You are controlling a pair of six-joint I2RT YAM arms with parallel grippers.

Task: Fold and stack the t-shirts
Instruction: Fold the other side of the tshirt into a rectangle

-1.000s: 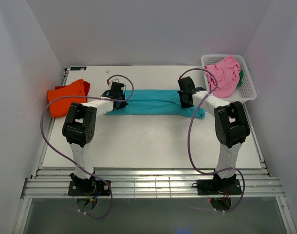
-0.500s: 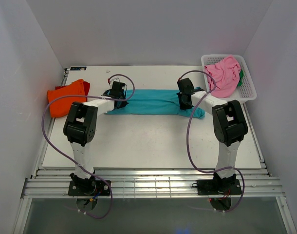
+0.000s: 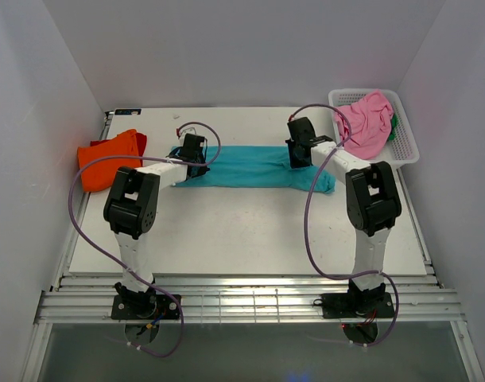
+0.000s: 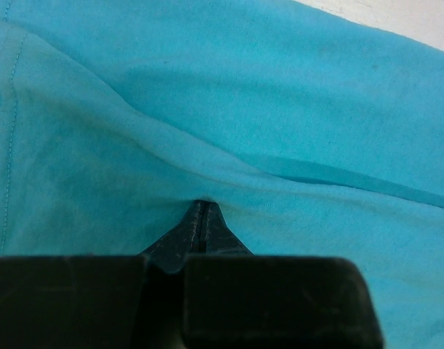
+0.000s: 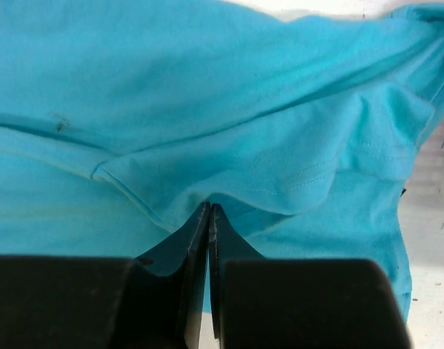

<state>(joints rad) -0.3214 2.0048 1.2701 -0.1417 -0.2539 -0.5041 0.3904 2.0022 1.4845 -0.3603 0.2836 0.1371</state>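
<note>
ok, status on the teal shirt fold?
Left gripper shut on teal t-shirt near its left end; right gripper shut near its right end. Shirt in a long band between them. Nothing in the way: orange t-shirt far left, pink t-shirt in basket.

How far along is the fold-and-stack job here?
Done, it seems: the bright orange cloth t-shirt lies bundled at the left edge of the white table, apparently folded. In hand: the teal cloth t-shirt stretched between the left end effector and right end effector, both shut on it. Left: the pink cloth t-shirt and a bit of green cloth sit in the white plastic lattice basket; nothing is stacked.
</note>
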